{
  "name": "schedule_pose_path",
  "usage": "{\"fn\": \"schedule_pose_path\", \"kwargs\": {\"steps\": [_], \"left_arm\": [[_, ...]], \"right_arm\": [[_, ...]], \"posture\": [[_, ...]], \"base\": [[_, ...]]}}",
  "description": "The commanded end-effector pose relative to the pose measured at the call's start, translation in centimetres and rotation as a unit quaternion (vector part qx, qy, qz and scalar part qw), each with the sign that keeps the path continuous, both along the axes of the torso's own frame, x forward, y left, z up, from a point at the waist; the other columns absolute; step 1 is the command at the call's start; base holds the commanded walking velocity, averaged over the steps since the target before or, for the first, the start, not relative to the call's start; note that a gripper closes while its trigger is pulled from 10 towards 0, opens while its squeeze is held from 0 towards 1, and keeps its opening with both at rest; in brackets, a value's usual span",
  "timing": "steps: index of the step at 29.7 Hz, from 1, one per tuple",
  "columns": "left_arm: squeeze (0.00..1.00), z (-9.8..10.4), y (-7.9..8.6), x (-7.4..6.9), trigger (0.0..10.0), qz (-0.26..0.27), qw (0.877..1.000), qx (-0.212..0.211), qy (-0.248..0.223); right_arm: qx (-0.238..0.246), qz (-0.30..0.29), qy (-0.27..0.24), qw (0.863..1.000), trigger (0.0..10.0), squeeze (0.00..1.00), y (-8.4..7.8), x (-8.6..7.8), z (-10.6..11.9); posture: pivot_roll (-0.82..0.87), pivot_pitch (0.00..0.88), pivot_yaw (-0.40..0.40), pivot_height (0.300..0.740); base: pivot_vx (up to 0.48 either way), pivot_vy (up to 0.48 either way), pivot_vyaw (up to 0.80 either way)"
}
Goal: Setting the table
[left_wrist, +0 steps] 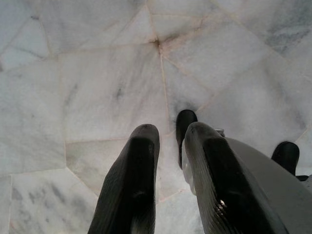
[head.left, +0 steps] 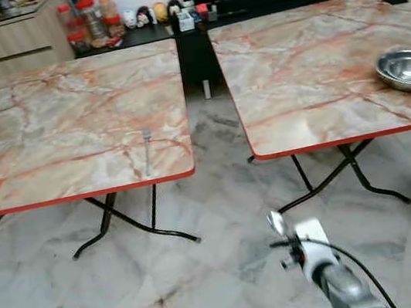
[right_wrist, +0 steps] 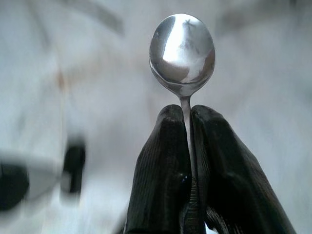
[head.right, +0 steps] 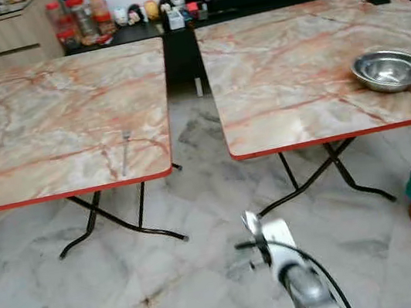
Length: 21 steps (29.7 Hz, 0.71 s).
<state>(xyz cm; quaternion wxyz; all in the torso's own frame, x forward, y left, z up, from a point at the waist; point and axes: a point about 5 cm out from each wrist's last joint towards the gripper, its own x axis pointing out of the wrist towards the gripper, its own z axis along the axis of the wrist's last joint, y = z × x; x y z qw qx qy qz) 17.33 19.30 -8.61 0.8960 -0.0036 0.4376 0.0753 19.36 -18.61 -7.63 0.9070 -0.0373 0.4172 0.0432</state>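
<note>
While the robot stood on the marble floor (head.left: 49, 304) short of two marble-patterned worktops, the carrying step appeared in hand.

Item, right gripper (right_wrist: 187, 146): fingers pinched on the handle of a teaspoon (right_wrist: 182, 52), bowl pointing up, held low over the floor between the two worktops.

Item, left gripper (left_wrist: 168, 161): fingers narrowly apart, holding nothing, hanging over the floor.

Item, fork (head.left: 147, 149): lying near the front right corner of the left worktop (head.left: 46, 132).

Item, steel bowl (head.left: 409, 68): on the right worktop (head.left: 301, 68), nothing visible inside.

Judged next: an approach to the left worktop, and the teaspoon laid beside the fork.
</note>
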Motion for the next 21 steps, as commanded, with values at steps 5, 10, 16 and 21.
{"fn": "schedule_pose_path", "kwargs": {"steps": [5,10,16,21], "left_arm": [[0.0,-0.1,0.3,-0.2,10.0,0.003,1.0,0.006,0.009],[0.0,-0.1,0.3,-0.3,10.0,0.003,1.0,0.006,0.011],[0.0,-0.1,0.3,-0.3,10.0,0.001,1.0,0.005,0.011],[0.0,-0.1,0.3,-0.3,10.0,-0.002,1.0,0.006,0.011]], "right_arm": [[-0.014,-0.055,0.038,0.998,10.0,0.0,-1.2,-1.8,-0.9],[-0.012,-0.067,0.031,0.997,10.0,0.0,-1.0,-1.6,-0.8],[0.013,-0.09,-0.023,0.996,10.0,0.0,-0.8,0.5,0.4],[0.025,-0.089,-0.049,0.995,10.0,0.0,-0.7,1.8,1.2]], "posture": [[0.04,0.041,0.05,0.74],[0.02,0.049,0.058,0.74],[0.03,0.047,0.059,0.74],[0.02,0.036,0.06,0.74]], "base": [[0.0,-0.253,0.0],[0.0,-0.245,0.0],[0.0,0.0,0.0],[0.0,-0.048,0.0]]}}
